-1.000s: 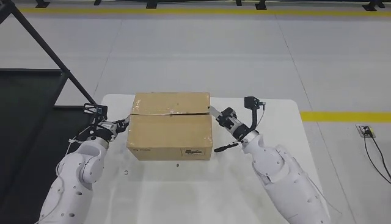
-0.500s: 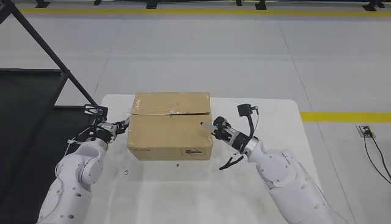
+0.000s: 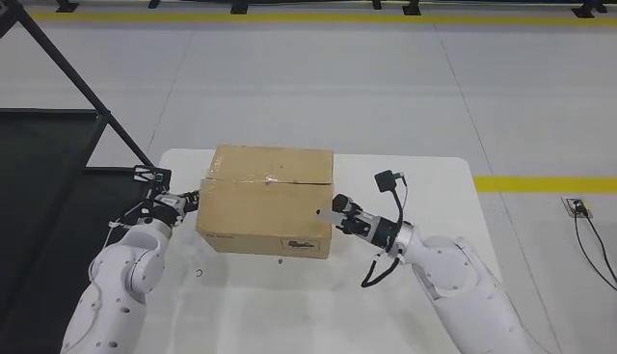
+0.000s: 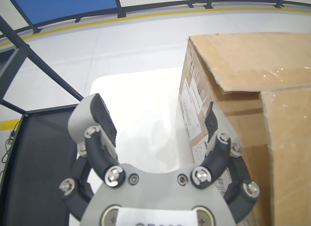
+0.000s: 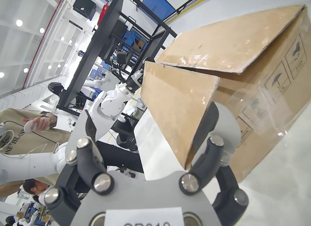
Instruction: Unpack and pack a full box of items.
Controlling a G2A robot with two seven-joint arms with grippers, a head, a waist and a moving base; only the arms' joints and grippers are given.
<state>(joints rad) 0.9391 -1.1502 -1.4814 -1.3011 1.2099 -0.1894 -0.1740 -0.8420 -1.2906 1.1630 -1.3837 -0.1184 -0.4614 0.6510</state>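
A brown cardboard box [image 3: 265,200] with taped top flaps stands in the middle of the white table [image 3: 434,185]. At the box's left end sits my left gripper [image 3: 189,202], open; one finger [image 4: 211,119] rests against the labelled side of the box [image 4: 243,66], the other finger [image 4: 103,117] is over the table. My right gripper [image 3: 334,211] is at the box's right near corner. It is open, with the raised near flap [image 5: 175,96] between its fingers; one finger [image 5: 220,120] is under that flap. The box's contents are hidden.
A black metal frame [image 3: 58,151] with a dark panel stands just off the table's left side. Bare table lies in front of the box [image 3: 289,296] and to its right. The table's edge runs close behind the box.
My right gripper dropped and swung in toward the box's right near corner, catching the near flap, which now stands lifted. The box shifted slightly. The left gripper stayed put.
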